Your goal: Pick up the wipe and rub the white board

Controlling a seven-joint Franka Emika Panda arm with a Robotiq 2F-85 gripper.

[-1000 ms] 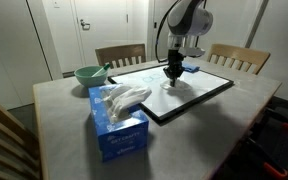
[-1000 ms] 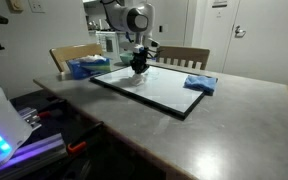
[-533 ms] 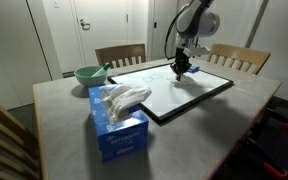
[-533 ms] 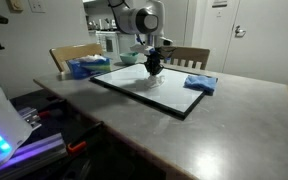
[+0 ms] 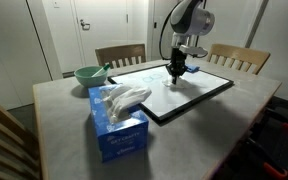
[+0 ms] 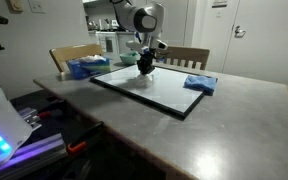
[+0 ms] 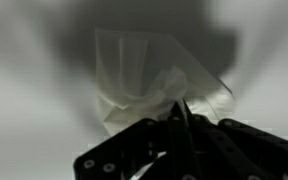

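Observation:
The white board (image 5: 189,95) (image 6: 159,92) lies flat on the table, black-framed. My gripper (image 5: 174,74) (image 6: 144,68) points straight down onto its far part. In the wrist view the gripper (image 7: 181,112) has its dark fingers pressed together, shut on the wipe (image 7: 149,72), a crumpled white tissue spread against the board's surface under the fingertips. In both exterior views the wipe is only a small pale patch beneath the gripper.
A blue tissue box (image 5: 117,128) (image 6: 87,67) with tissue sticking out stands near the board. A green bowl (image 5: 87,74) sits behind it. A folded blue cloth (image 6: 199,83) lies at the board's edge. Wooden chairs (image 5: 119,54) stand at the table's far side.
The gripper slid with the wipe across the board toward the blue cloth side, then came back most of the way. It stayed shut throughout.

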